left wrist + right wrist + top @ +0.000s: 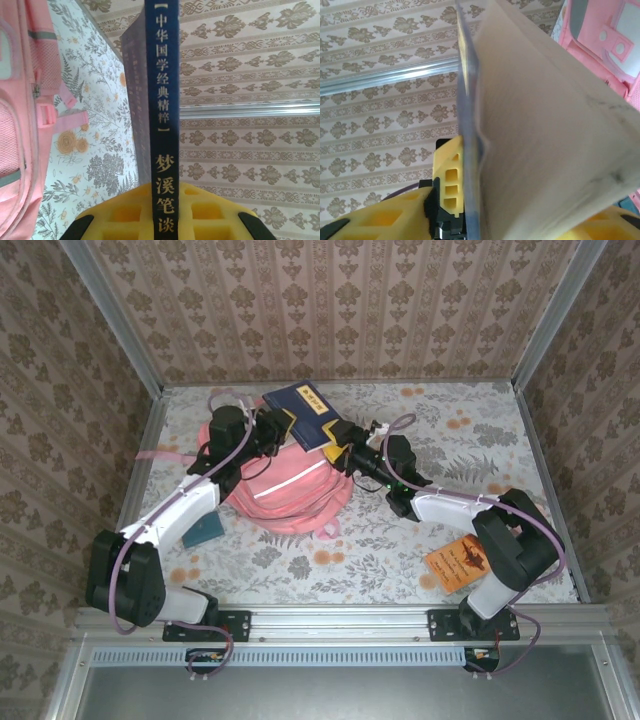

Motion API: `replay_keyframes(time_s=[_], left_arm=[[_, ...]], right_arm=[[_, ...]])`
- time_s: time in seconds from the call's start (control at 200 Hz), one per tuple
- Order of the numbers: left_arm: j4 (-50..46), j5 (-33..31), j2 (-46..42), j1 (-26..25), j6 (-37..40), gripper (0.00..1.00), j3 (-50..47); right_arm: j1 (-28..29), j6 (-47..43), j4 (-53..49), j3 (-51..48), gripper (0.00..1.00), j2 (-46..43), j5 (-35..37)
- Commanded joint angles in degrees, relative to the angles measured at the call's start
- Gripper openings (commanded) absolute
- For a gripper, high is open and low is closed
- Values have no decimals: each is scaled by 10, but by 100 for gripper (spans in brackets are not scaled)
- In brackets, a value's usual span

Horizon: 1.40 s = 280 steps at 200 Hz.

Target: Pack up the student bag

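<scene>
Left fingers were pinching the dark blue book at its spine, pressed close together on it. Right fingers straddled the book's opposite corner, one finger flat against the cover; couldn't tell whether they were actually clamping. Book sat up off the bench between the two wrists, over the far end of the student bag. Bag lay on the floral bench, left of centre, with a thin pink strap trailing off to the left. Orange booklet lay near right, beside the right arm. Teal item lay just near-left of the bag, beside the left arm.
</scene>
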Motion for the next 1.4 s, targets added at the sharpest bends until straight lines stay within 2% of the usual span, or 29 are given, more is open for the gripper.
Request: replay_keyframes(time_s=[0.0,0.125,0.2,0.24,0.305,0.39,0.51,0.625,0.73,0.78,0.805,0.925,0.985,1.06,1.255,1.395], left_arm=[[25,11,-23,3,-10,7,-9],[-9,36,-26,15,11,14,-12],[-54,44,-33,21,44,25,-15],[-83,44,-39,24,67,35,-17],[-144,41,-45,27,122,55,-11],[-256,28,-47,29,226,72,15],[-387,-9,-42,25,368,81,51],[-428,-30,-32,15,452,88,62],[-462,-53,-10,-8,530,99,85],[-477,-79,3,-18,564,100,99],[-483,-89,12,-43,581,100,106],[-520,-143,64,-92,649,99,153],[-541,-160,94,-111,684,86,178],[-567,-180,132,-129,709,78,208],[-626,-213,227,-159,752,66,278],[-674,-277,294,-180,768,59,331]], right_arm=[[-5,5,31,18,37,8,13],[-9,-14,7,20,20,5,6],[-12,-43,-34,18,13,-9,6],[-15,-66,-68,18,11,-22,7],[-19,-116,-134,18,10,-49,14],[-25,-191,-224,15,9,-91,34],[-45,-283,-345,17,8,-151,52],[-78,-334,-416,1,8,-199,57],[-112,-377,-489,-5,8,-247,63],[-128,-390,-519,-9,8,-268,65],[-136,-396,-530,-12,8,-279,67],[-168,-416,-573,-24,8,-324,73],[-178,-427,-586,-28,9,-341,73],[-186,-437,-597,-31,9,-356,73],[-194,-438,-606,-41,9,-362,64],[-196,-431,-599,-49,9,-358,55]])
